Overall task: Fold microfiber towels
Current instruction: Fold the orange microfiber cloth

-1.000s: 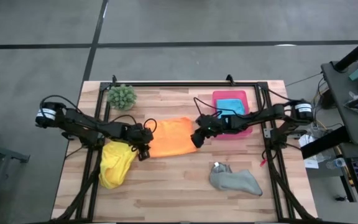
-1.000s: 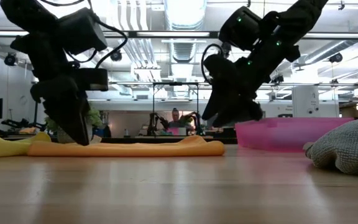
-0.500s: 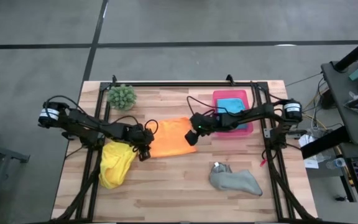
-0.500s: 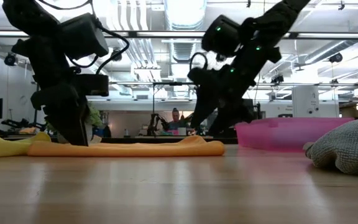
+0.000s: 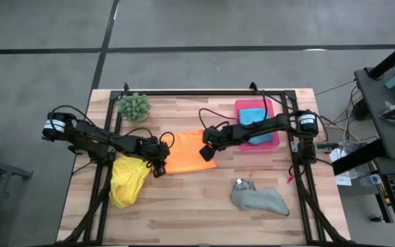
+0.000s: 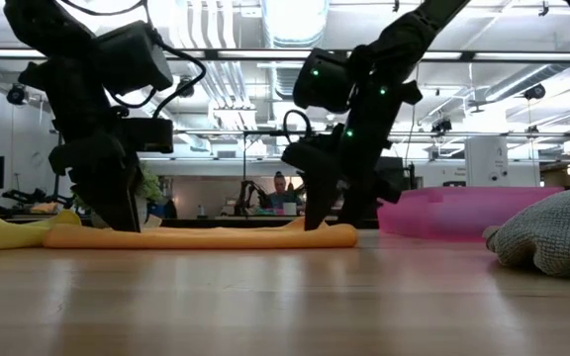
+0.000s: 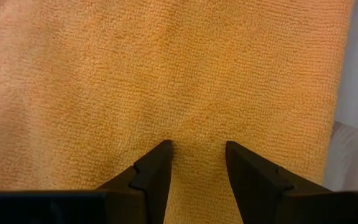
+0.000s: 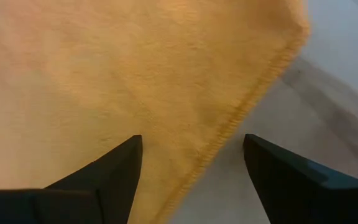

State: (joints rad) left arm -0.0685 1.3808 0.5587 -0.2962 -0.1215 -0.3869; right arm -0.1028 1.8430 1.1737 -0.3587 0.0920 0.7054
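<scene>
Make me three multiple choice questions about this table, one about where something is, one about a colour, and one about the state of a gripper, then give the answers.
1. Where is the blue towel?
A. in the pink tray
B. under the plant
C. on the grey towel

2. What colour is the towel between both grippers?
A. lime green
B. orange
C. grey

3. How is the right gripper?
A. shut on the yellow towel
B. open over the orange towel's edge
C. out of view

Answers: A, blue lies inside the tray; B, the orange towel fills both wrist views; B, its fingers stand apart, straddling the hem.
</scene>
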